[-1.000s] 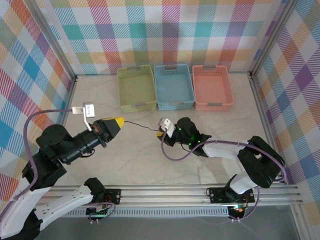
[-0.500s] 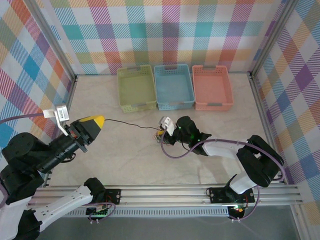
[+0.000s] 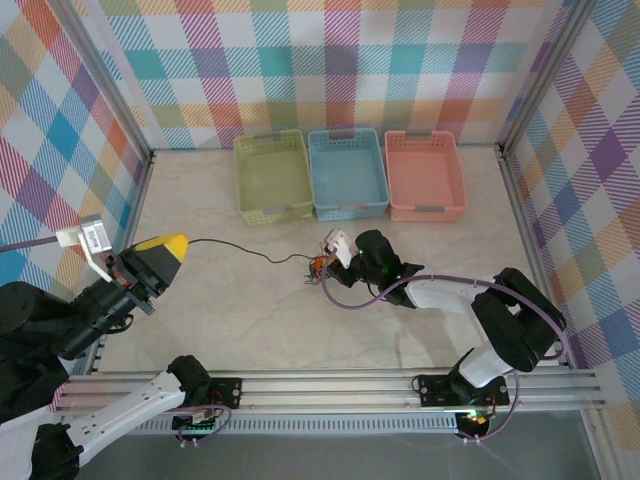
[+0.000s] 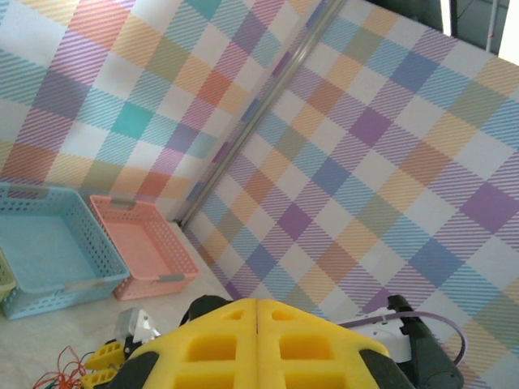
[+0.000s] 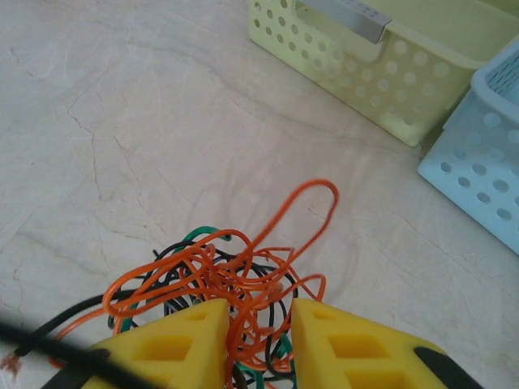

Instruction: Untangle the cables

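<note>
Right now your left gripper [image 3: 175,242] is sitting at the left edge of the overhead frame with its yellow fingers [image 4: 211,348] pressed together, pinching the end of a thin black wire [image 3: 240,247]. That wire is running rightward across the pale marble-look table [image 3: 250,320]. Your right gripper [image 5: 258,324] is at the tangled bundle of hair-thin orange, green and black wires [image 5: 231,271] with narrowly parted jaws at frame centre, below the light blue perforated plastic basket [image 3: 347,170].
</note>
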